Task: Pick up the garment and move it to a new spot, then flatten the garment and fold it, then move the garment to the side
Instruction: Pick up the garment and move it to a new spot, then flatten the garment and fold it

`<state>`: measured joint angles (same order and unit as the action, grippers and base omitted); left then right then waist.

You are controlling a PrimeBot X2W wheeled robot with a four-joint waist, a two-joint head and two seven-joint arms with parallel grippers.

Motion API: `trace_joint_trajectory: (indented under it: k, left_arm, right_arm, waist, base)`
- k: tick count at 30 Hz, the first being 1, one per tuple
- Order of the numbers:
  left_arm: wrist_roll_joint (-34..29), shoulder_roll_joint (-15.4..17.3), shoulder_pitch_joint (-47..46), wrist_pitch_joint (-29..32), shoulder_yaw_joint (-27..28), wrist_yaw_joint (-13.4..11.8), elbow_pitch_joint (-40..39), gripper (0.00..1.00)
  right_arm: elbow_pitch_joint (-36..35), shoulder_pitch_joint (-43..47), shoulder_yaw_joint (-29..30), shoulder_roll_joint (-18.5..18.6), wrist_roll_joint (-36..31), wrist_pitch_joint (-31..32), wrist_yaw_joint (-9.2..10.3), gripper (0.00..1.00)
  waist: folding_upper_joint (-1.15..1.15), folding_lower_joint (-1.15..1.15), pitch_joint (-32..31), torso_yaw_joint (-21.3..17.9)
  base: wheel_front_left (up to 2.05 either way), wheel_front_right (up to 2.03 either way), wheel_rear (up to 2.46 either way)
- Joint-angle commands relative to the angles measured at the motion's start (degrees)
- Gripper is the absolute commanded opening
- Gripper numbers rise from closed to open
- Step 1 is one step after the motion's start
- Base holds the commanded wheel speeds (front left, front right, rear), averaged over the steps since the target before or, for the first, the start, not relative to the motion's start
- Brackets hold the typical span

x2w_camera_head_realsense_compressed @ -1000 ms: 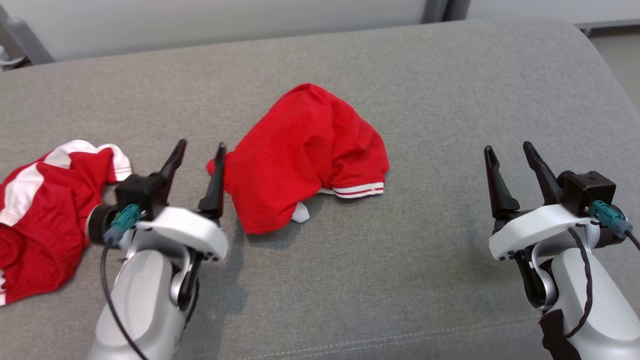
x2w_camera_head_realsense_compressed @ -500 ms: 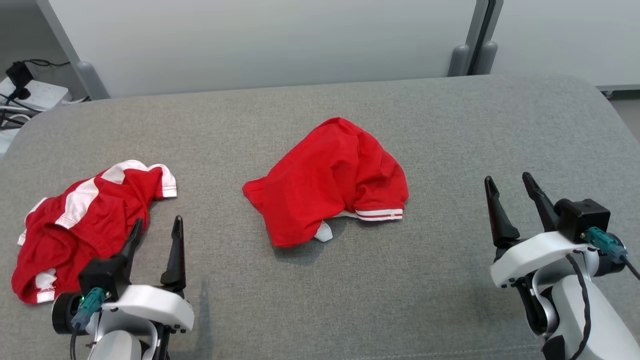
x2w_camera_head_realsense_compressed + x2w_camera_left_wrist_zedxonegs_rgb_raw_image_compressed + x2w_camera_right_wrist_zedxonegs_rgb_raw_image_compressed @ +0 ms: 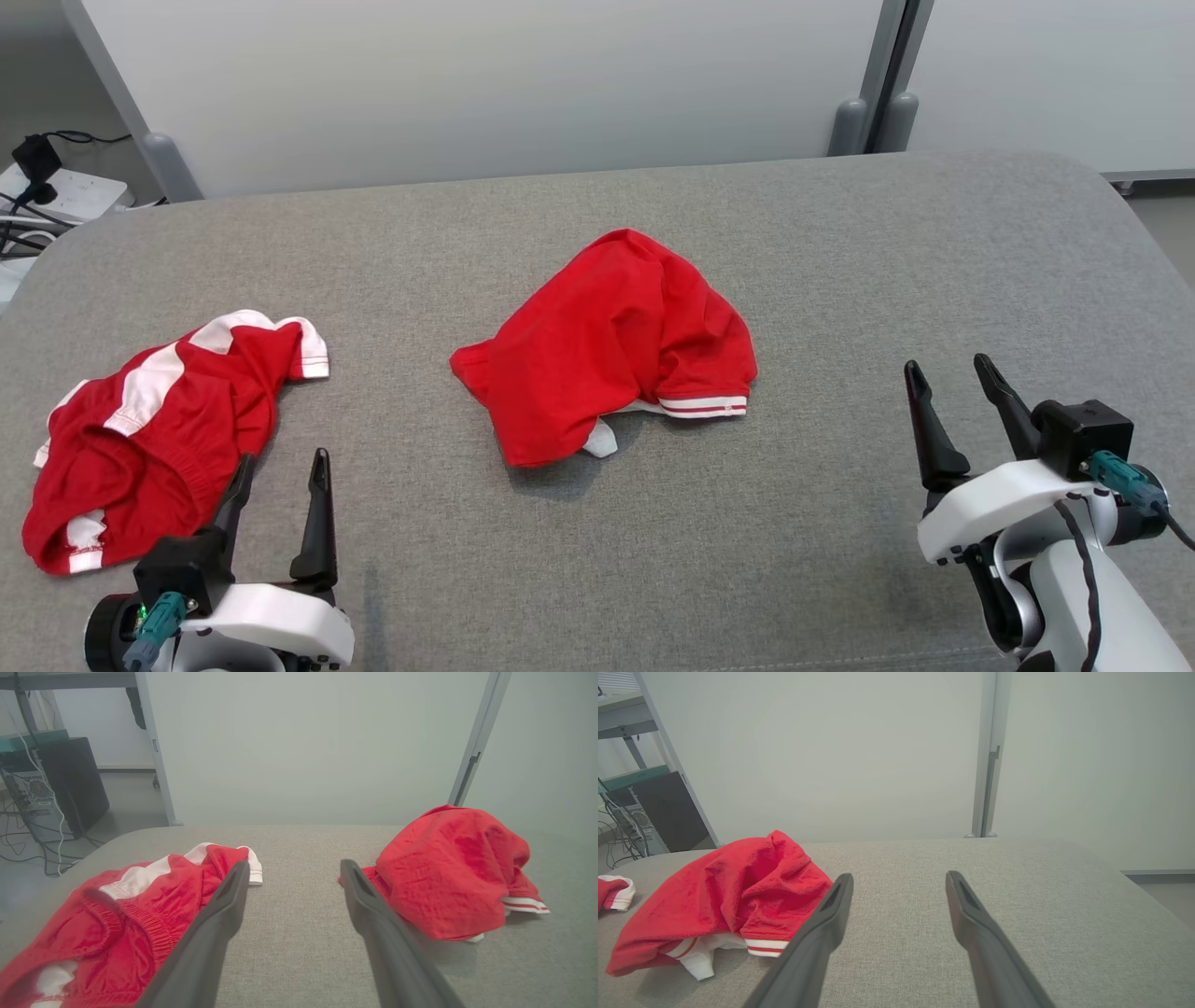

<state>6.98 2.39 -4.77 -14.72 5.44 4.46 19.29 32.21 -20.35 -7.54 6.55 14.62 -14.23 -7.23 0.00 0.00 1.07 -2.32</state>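
grey cushion [image 3: 766, 523], red shirt [image 3: 611, 350] lying loose

the cushion runs wide in front of a pale wall panel [image 3: 485, 84]. the left gripper [image 3: 284, 457] hovers low over the fabric with its two dark fingers spread wide and nothing between them. the right gripper [image 3: 946, 364] is spread just as wide and also holds nothing. the shirt sits crumpled in a heap, ahead of the left gripper and off to its right, and well to the left of the right gripper. red shorts [image 3: 159, 420] with white stripes lie bunched just left of the left gripper's fingers.
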Motion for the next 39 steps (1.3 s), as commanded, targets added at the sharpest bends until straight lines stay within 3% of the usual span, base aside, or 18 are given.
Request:
trace_joint_trajectory:
  k: [1, 7, 21, 28, 34, 35, 36, 37, 39]
  left_arm:
    - [0.0, 0.5, -1.0, -0.3, 1.5, -0.3, -1.6, 1.0]
    - [1.5, 0.5, -2.2, -0.3, -0.8, -0.6, -1.6, 1.0]
    - [3.3, 0.5, -4.1, -0.3, -7.8, -0.6, -1.6, 1.0]
    - [4.9, 0.5, -4.8, -0.3, -10.0, -1.1, -1.3, 1.0]
    - [5.7, 0.5, -5.2, -0.3, -10.6, -1.5, -1.2, 1.0]
    - [5.9, 0.5, -5.2, -0.3, -10.7, -1.6, -1.1, 1.0]
    - [6.1, 0.5, -5.3, -0.3, -10.9, -1.7, -1.2, 1.0]
    - [6.2, 0.5, -5.4, -0.3, -11.0, -1.7, -1.1, 1.0]
    - [6.6, 0.5, -5.6, -0.3, -11.2, -1.8, -1.3, 1.0]
  right_arm:
    - [-1.5, -0.4, -0.8, 0.5, 0.3, -0.8, -0.25, 1.0]
    - [-0.7, -1.5, -5.0, 0.3, -0.1, -0.8, -0.25, 1.0]
    - [8.3, -11.0, -27.7, -0.1, 5.5, -0.8, -0.25, 1.0]
    - [13.6, -15.0, -28.9, 0.6, 5.7, -0.8, -0.25, 1.0]
    - [21.4, -18.2, -30.8, 0.5, 2.0, 0.0, -0.25, 1.0]
    - [23.3, -18.8, -31.4, 0.2, 1.3, 0.7, -0.25, 0.95]
    - [25.1, -19.5, -32.0, -0.1, 0.8, 1.7, -0.25, 0.35]
    - [26.3, -19.9, -32.5, -0.6, 1.1, 2.3, -0.25, 0.0]
    - [26.6, -21.1, -33.2, -1.5, 3.0, 1.9, -0.25, 0.0]
  waist:
    - [0.0, 0.0, 0.1, 0.1]
    - [0.0, 0.0, 1.5, 2.3]
    - [0.0, 0.0, 6.6, 15.0]
    - [0.0, 0.0, 8.3, 20.5]
    - [0.0, 0.0, 8.9, 22.2]
    - [0.0, 0.0, 8.9, 22.3]
    - [0.0, 0.0, 9.0, 22.5]
    - [0.0, 0.0, 9.0, 22.6]
    - [0.0, 0.0, 8.9, 22.7]
  base:
    - [0.0, 0.0, 0.0]
    - [0.0, 0.0, 0.0]
    - [0.0, 0.0, 0.0]
    - [0.0, 0.0, 0.0]
    - [0.0, 0.0, 0.0]
    - [0.0, 0.0, 0.0]
    - [0.0, 0.0, 0.0]
    - [0.0, 0.0, 0.0]
    - [0.0, 0.0, 0.0]
